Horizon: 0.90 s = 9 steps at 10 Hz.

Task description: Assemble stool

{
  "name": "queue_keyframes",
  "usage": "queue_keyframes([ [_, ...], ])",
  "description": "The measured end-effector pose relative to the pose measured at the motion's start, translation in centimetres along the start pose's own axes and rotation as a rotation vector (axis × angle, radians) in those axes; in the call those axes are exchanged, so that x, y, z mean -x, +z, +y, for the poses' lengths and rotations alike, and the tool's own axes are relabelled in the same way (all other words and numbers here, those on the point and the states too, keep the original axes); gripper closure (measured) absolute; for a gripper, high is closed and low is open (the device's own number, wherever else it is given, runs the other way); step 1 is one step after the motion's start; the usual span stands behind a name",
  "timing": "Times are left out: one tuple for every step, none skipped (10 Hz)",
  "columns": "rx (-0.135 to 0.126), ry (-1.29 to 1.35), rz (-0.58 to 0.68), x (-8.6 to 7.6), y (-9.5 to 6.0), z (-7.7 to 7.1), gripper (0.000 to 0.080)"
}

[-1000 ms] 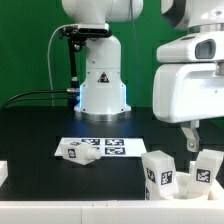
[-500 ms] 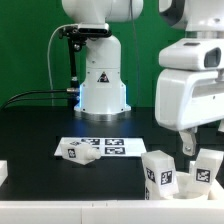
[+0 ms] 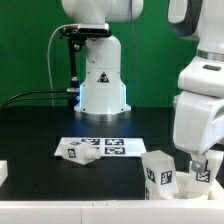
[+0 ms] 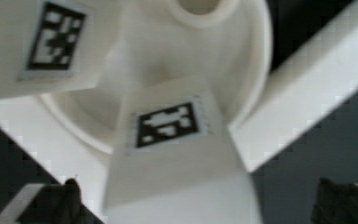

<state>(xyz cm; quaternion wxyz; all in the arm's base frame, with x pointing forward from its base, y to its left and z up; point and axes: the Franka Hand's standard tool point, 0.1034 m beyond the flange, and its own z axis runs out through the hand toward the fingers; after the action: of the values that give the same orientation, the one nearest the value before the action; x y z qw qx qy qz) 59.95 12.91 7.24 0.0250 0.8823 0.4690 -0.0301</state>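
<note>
The black table (image 3: 40,135) bears the marker board (image 3: 118,146), a white leg (image 3: 78,153) overlapping it, and tagged stool parts (image 3: 160,172) nearby.

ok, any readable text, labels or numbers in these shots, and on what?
No words or numbers can be read.
Arm base: triangular warning sign, symbol too small to read.
Marker board, leg, stool parts: square black-and-white tags only, no text.

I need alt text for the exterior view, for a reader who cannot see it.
A white robot arm hangs low over tagged white stool parts on a black table, at the exterior view's right. Another white part lies at the marker board's edge, before the arm's base.
</note>
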Motion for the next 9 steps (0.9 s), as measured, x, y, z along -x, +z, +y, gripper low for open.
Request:
queue_keyframes([
  [0.019,-0.016,0.006,0.0,0.2,0.1,0.0178],
  [0.017,0.008,0.005,0.1,0.2,0.2,0.0178],
  [0.017,0.033,0.005,0.1,0.2,0.2,0.0350],
  [0.017,0.034,0.005,0.2,0.2,0.3,0.0466],
  [0.016,0.103,0.007,0.2,0.2,0.3,0.0466],
  [0.016,0.198,0.007,0.2,0.2,0.4,0.0466],
  [0.017,0.267,0.007,0.3,0.2,0.5,0.0466],
  [0.011,0.387,0.012,0.6,0.1,1.1,0.0466],
  [-0.005,0.529,0.022,1.0,0.2,1.6,0.0466],
])
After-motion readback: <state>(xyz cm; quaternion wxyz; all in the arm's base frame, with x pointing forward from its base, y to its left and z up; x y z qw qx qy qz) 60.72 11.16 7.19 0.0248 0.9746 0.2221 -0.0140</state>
